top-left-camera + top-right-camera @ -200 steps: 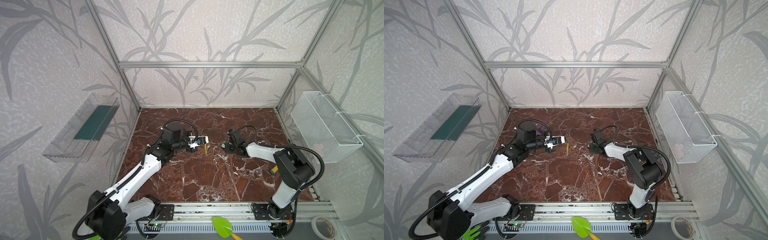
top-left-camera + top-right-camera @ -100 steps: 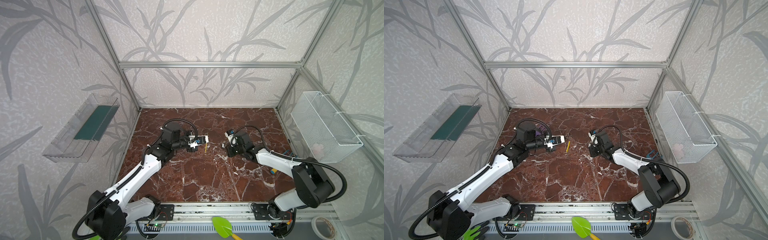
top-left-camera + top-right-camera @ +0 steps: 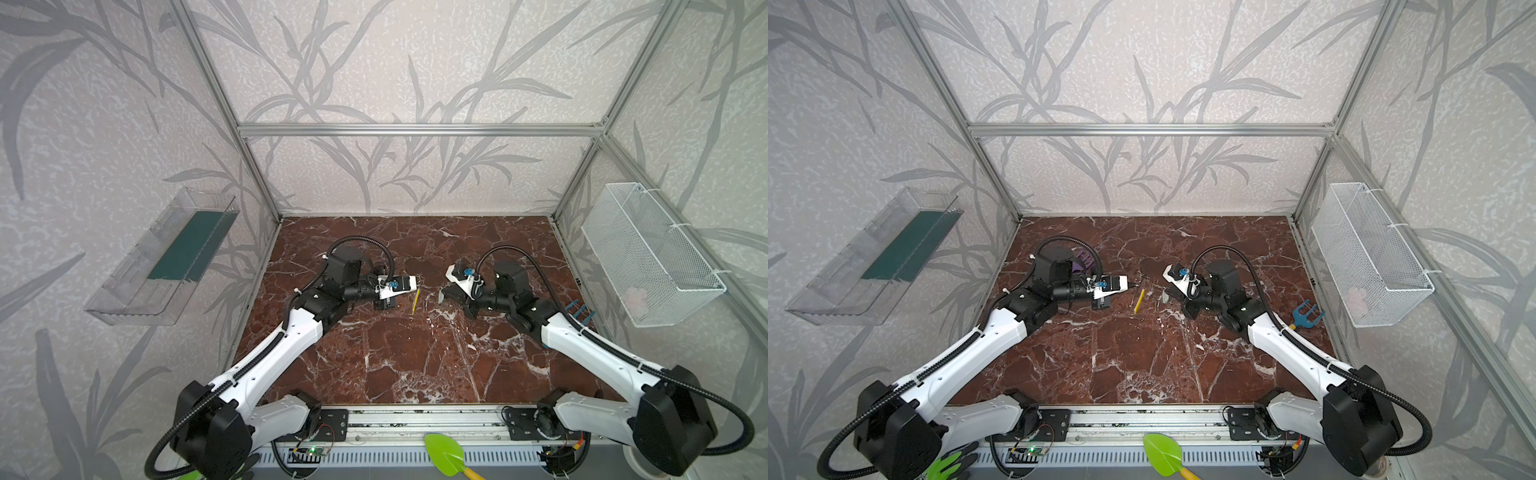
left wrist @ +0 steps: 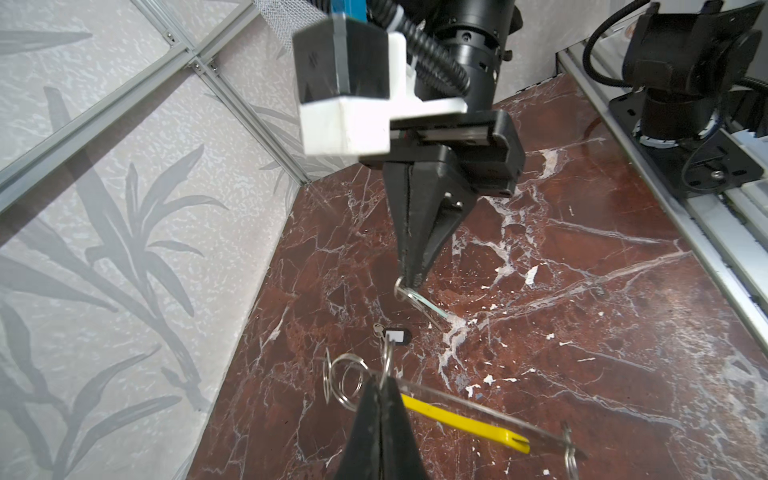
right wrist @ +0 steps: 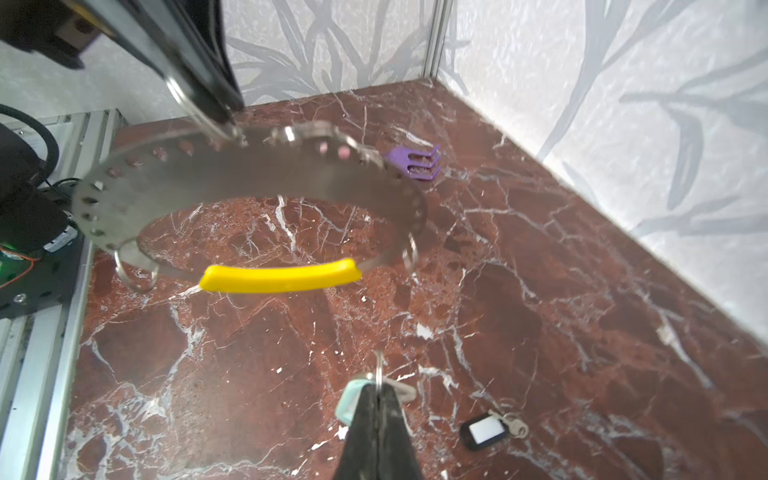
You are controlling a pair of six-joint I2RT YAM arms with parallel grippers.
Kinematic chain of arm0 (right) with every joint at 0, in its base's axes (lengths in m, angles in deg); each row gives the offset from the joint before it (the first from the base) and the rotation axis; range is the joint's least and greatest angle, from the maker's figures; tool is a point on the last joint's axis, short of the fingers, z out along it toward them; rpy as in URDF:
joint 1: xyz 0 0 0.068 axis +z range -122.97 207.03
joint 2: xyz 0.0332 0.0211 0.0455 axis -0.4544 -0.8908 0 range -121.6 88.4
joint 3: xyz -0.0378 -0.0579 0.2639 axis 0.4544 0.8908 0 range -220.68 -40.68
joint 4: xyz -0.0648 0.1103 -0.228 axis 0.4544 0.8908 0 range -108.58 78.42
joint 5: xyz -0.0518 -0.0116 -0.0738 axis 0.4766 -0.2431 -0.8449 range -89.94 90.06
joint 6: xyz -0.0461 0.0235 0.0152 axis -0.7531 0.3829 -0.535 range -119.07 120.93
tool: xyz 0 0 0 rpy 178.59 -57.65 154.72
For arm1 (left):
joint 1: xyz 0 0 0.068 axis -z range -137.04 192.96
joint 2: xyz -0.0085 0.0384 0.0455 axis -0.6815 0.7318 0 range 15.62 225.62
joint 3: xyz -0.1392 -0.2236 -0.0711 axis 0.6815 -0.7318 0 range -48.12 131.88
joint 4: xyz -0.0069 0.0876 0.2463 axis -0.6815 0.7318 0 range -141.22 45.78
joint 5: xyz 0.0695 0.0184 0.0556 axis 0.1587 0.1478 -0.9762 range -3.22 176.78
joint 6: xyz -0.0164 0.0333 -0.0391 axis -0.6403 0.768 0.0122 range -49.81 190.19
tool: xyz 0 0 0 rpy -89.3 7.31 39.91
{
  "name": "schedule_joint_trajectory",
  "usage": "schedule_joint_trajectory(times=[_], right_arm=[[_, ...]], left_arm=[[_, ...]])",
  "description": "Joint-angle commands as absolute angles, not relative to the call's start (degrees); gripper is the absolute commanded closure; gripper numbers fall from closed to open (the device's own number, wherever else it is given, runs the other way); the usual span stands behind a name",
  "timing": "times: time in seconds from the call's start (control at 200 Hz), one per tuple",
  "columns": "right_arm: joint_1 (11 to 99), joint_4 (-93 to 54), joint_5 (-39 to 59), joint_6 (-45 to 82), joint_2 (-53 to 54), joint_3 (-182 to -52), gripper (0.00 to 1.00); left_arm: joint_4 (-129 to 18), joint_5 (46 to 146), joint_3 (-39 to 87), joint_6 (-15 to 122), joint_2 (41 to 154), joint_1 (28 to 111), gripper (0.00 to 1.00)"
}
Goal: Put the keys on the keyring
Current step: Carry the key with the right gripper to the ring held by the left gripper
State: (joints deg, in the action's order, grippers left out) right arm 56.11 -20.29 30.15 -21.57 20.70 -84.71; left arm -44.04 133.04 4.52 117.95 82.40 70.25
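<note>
We have both end effectors pinched fully shut. The left end effector (image 5: 226,124) grips the keyring (image 5: 249,178) by its perforated band, holding the hoop in the air between the two arms, with the yellow sleeve (image 5: 278,276) on the arc facing the right arm. The right end effector (image 5: 378,386) clamps the small split ring of the keys (image 5: 405,391), and their pale teal tag (image 5: 347,403) is pressed beside one finger. The keys sit near the hoop but do not touch it.

We judge the threading to be the risky part. The right grip is on a thin wire ring, so any sideways push against the band could twist the keys out and drop them onto the tabletop (image 5: 540,291). The hoop is pinched at one spot only, so it could swivel under contact. We cannot tell where the hoop opens. The loose rings (image 5: 137,270) dangling from it could snag. A black-tagged key (image 5: 486,430) lies on the tabletop below.

We read no writing anywhere, and the black tag's white label looks blank.
</note>
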Motion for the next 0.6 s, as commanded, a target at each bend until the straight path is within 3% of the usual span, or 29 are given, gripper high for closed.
schedule_joint_trajectory(times=[0.0,0.29,0.6], right_arm=[[55.9,-18.5,30.5,-31.8,23.6,-88.5,1.0],[59.2,-15.8,29.3,-48.9,26.9,-91.4,1.0],[60.8,-17.0,32.6,-54.6,27.7,-91.9,1.0]], left_arm=[[-41.7,137.9,7.2,115.1,81.7,70.2,1.0],[-37.5,140.7,10.4,113.0,82.7,71.4,1.0],[-33.2,141.6,12.6,114.2,83.9,73.9,1.0]])
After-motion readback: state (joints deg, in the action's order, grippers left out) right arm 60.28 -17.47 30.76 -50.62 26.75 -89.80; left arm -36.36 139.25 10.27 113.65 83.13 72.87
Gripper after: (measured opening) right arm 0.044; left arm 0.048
